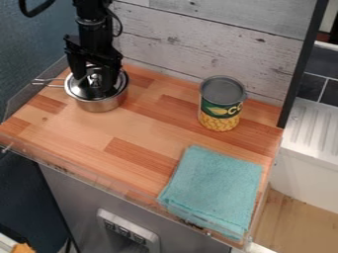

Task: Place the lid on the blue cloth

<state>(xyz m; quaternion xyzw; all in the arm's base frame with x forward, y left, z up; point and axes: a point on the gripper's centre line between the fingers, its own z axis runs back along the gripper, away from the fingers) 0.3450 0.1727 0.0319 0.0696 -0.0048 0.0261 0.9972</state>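
Here, claw [94, 81] wide over the lid [76, 91]; well apart, a can [222, 91] with yellow-lettered green label [212, 108].

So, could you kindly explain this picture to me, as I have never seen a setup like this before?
There is a single picture, taken by a fixed camera looking down at a slant on a wooden counter. The black machine coming in from the top edge is a robot arm, and its two-fingered hand hangs down over a small metal pot.

The pot has its lid on, and the lid's knob sits between the two fingers, which stand apart; so nothing appears to be gripped. Nearer the counter's right side stands a can with corn on its label, and in front of it lies a folded blue-green cloth, where the lid is meant to go.
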